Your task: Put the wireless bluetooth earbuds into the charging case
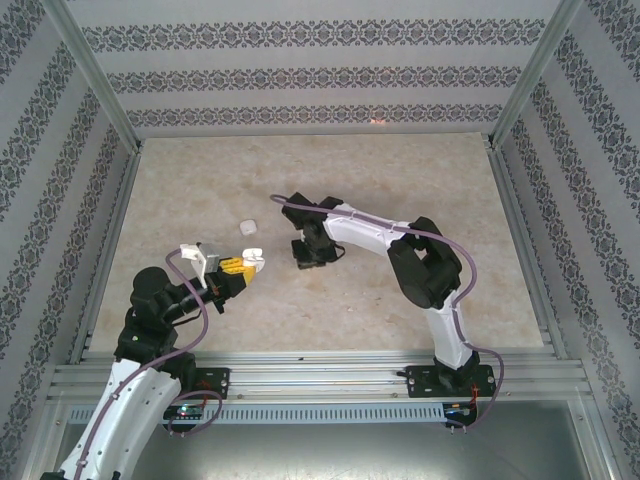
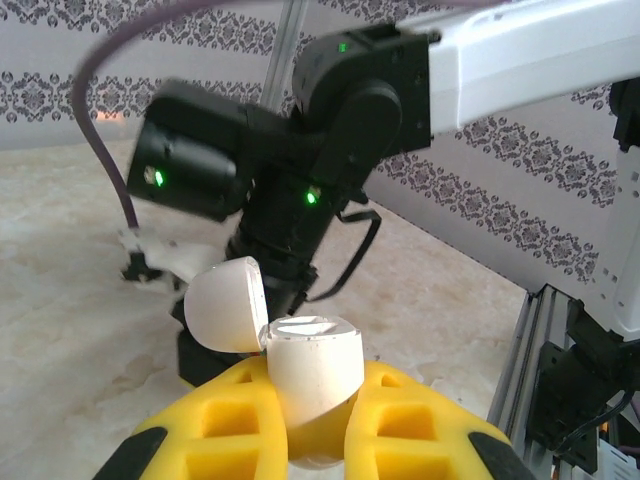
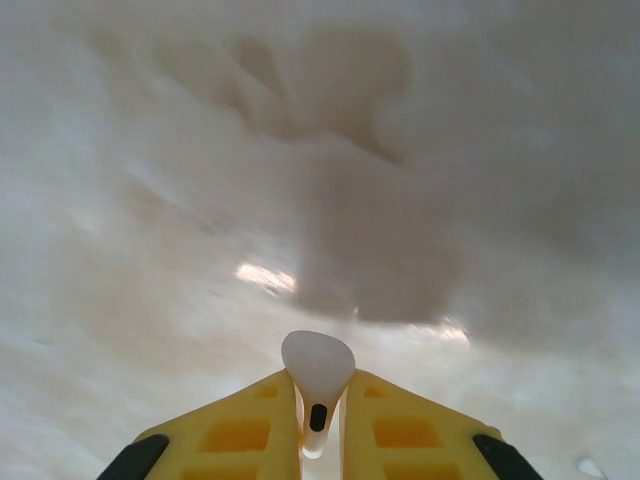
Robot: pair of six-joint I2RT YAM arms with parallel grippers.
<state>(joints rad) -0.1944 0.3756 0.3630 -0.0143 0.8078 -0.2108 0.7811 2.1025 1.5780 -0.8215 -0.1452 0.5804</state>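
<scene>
My left gripper (image 2: 316, 390) is shut on the white charging case (image 2: 312, 355), which stands upright between the yellow fingers with its lid (image 2: 226, 304) swung open to the left. In the top view the case (image 1: 254, 262) is held well above the table at centre left. My right gripper (image 3: 320, 378) is shut on a tiny white earbud (image 3: 318, 360), whose rounded head sticks out past the fingertips above blurred tabletop. Seen from above, the right gripper (image 1: 308, 250) hangs a short way right of the case. Another small white piece (image 1: 247, 228) lies on the table behind the case.
The beige tabletop (image 1: 400, 170) is ringed by aluminium rails (image 1: 320, 372) and patterned walls. The right arm (image 2: 330, 130) stands close in front of the left wrist camera, just beyond the case.
</scene>
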